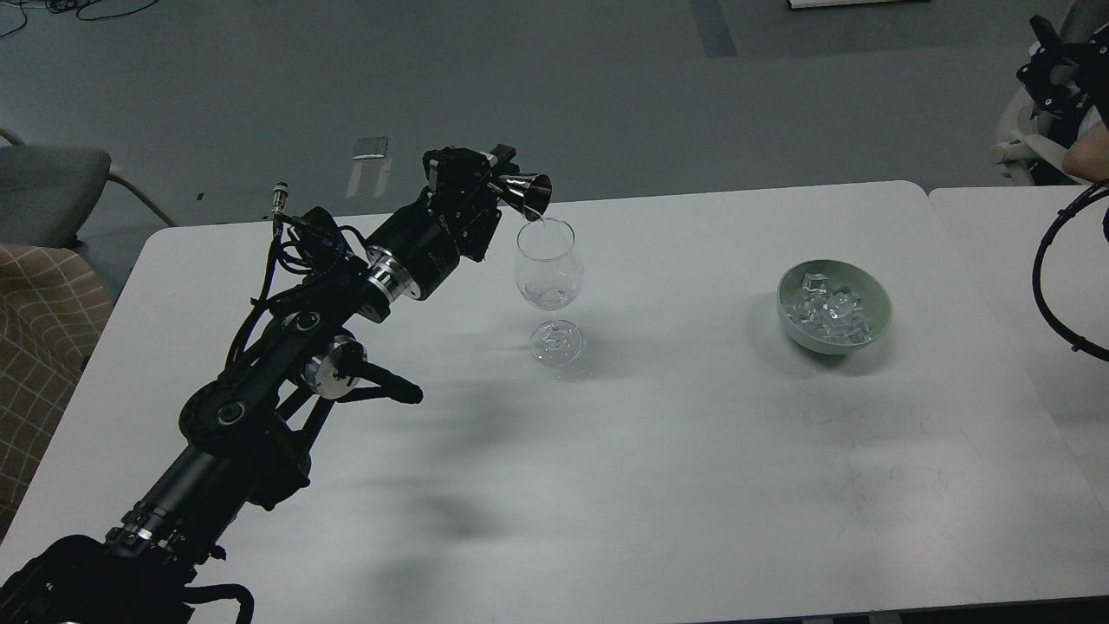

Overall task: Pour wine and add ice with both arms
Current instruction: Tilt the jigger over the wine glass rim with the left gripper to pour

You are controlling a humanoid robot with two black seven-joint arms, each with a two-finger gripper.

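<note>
My left gripper [496,176] is shut on a small metal jigger [528,192], tipped on its side with its mouth over the rim of a clear wine glass [546,270]. The glass stands upright on the white table [658,485] with a little clear wine [548,297] at the bottom of its bowl. A pale green bowl [875,325] holding several clear ice cubes [827,310] sits to the right of the glass. Of my right arm, only a looped black cable [1044,286] and part of its gripper show at the right edge.
A second white table [1022,260] adjoins on the right. A grey chair [52,186] and a checked cushion [35,347] stand at the left. A person's arm and equipment [1061,95] are at the back right.
</note>
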